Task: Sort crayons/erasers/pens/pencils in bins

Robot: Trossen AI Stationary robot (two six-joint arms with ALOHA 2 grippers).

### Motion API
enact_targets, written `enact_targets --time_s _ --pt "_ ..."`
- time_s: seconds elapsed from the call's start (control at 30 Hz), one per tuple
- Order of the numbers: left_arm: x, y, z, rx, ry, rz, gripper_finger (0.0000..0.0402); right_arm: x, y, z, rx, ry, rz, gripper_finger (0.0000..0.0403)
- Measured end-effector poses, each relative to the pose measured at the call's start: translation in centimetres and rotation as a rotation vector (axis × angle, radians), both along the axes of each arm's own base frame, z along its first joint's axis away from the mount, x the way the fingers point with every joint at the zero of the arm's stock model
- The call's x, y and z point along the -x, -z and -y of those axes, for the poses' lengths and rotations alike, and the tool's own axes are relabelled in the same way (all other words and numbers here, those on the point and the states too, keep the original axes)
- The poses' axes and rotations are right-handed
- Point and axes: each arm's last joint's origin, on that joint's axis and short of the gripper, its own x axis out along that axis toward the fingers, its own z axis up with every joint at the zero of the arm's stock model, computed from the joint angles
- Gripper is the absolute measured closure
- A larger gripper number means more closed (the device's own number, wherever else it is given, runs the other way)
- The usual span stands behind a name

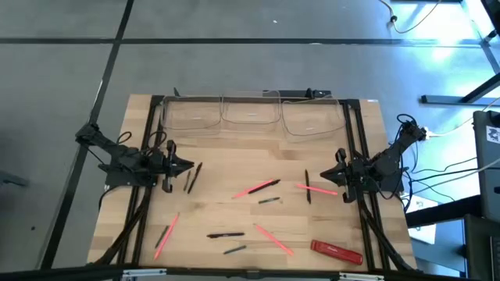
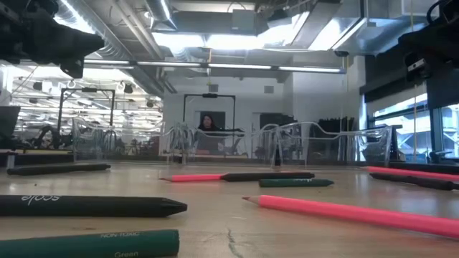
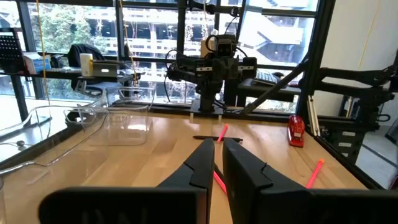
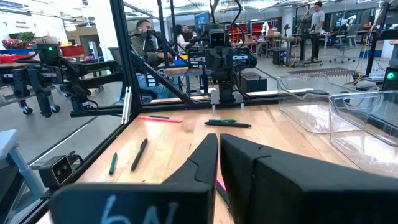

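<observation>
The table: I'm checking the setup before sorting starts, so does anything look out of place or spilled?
Nothing is spilled or damaged. The sticks lie scattered loose on the table, all three bins look empty, and a red bar lies among them.

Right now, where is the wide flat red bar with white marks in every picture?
High view: the flat red bar lies near the front edge of the wooden table, on the side of the right arm.
Low view: not in it.
Left wrist view: the bar lies across the table, near its edge, away from the bins.
Right wrist view: not in it.
Shared landmark: the clear plastic bins show in all four.
</observation>
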Motion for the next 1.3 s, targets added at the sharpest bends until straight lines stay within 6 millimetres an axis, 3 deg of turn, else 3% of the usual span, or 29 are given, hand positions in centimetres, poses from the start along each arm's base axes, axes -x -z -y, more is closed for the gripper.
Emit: enact_targets --time_s 0.27,0.47,0.6,0.7,0.83,1.1,1.3 --pt "0.0 0.0 0.0 0.000 0.000 0.000 0.0374 0.0 -0.3 0.0 0.001 0.002 0.026 0.0382" --pt "0.0 0.0 0.0 0.000 0.000 0.000 0.0374 0.2 -1.5 0.2 -0.079 0.004 0.126 0.0397" --pt "0.0 0.0 0.0 0.000 0.000 0.000 0.0374 0.3 -2.3 0.3 -0.040 0.020 0.177 0.0399" --pt "0.0 0.0 0.0 0.000 0.000 0.000 0.0374 0.7 -3.8 0.7 0.006 0.052 0.183 0.0400" --pt "0.0 0.0 0.0 0.000 0.000 0.000 0.0374 1.7 -7.2 1.6 0.051 0.080 0.195 0.0401" --pt "0.0 0.0 0.0 0.000 0.000 0.000 0.0374 3.2 -13.0 3.0 0.008 0.028 -0.031 0.0401" --pt "0.0 0.0 0.0 0.000 0.000 0.000 0.0374 1.7 -14.2 1.3 0.049 -0.058 -0.349 0.0402"
